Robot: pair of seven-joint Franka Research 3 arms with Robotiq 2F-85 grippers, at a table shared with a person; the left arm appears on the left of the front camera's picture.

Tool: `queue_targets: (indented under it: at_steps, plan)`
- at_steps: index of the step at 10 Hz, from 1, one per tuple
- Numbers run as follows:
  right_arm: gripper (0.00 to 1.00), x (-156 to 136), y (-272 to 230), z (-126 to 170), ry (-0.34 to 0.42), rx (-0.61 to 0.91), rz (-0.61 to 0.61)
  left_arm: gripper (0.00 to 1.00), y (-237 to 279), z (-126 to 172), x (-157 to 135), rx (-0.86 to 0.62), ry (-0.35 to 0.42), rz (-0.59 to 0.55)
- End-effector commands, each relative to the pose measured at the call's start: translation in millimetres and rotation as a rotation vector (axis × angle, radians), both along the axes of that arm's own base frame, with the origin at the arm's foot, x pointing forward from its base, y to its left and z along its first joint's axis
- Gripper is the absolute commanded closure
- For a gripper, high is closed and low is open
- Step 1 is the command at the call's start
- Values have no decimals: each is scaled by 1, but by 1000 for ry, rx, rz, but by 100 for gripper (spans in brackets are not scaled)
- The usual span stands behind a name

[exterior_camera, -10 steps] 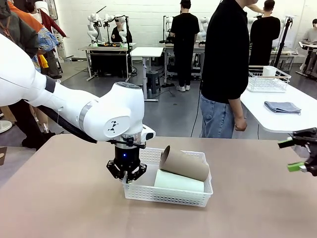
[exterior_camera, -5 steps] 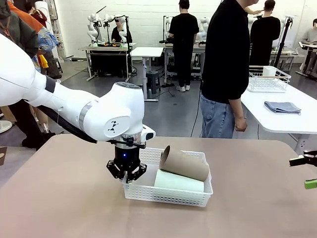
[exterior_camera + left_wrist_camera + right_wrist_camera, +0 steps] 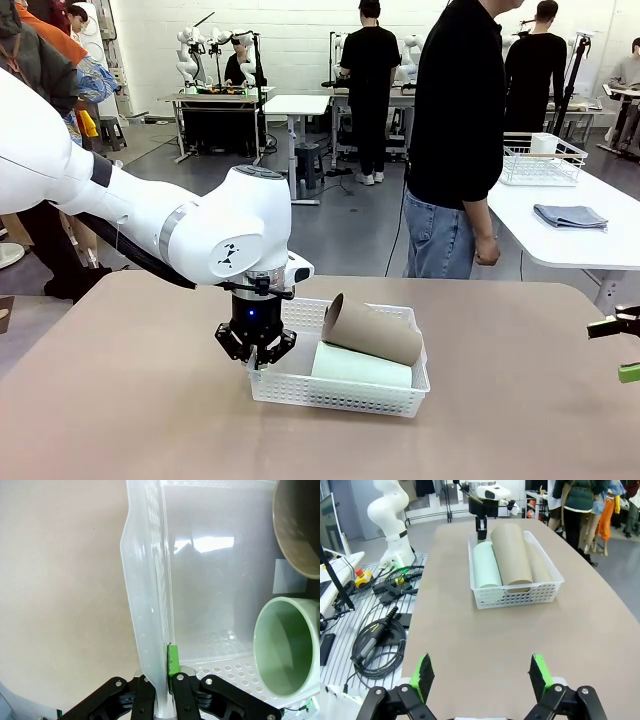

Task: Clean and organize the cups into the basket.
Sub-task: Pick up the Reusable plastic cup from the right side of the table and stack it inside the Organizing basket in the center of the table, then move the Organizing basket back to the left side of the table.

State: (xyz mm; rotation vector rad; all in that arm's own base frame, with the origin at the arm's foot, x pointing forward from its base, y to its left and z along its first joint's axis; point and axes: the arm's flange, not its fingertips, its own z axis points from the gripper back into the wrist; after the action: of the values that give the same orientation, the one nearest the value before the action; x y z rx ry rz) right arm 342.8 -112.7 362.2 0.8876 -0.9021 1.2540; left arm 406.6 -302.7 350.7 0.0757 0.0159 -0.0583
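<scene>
The white lattice basket [image 3: 340, 392] sits mid-table. A pale mint cup [image 3: 362, 365] lies in it on its side, and a tan-brown cup [image 3: 372, 331] rests tilted on top. My left gripper [image 3: 257, 352] points down at the basket's left end, shut on its rim. In the left wrist view the left gripper [image 3: 162, 690] pinches the basket wall [image 3: 145, 605], with the mint cup's mouth [image 3: 287, 650] and the tan cup's mouth [image 3: 300, 525] to the right. My right gripper [image 3: 482, 675] stands open and holds nothing. It is well short of the basket [image 3: 515, 597], at the table's right edge [image 3: 625, 350].
A person [image 3: 460, 140] stands at the far side, turned away. A second tan cup [image 3: 540, 567] lies half hidden under the top one. Behind right, a white table holds a wire rack [image 3: 540, 160] and a folded cloth [image 3: 570, 215]. Cables [image 3: 375, 640] lie beside the table.
My right gripper has pulled back to the right and lower, almost out of the front view. The left gripper, basket and cups have not moved.
</scene>
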Motion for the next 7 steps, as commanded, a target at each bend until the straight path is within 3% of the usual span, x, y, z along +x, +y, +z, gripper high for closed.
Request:
queue_targets:
  at_steps: [1, 7]
  plan:
    - [0, -5, 2, 1, -11, 19, -5, 100, 0, -1, -1, 5, -1, -4]
    - [0, -5, 2, 1, -11, 19, -5, 100, 0, -1, -1, 5, -1, -4]
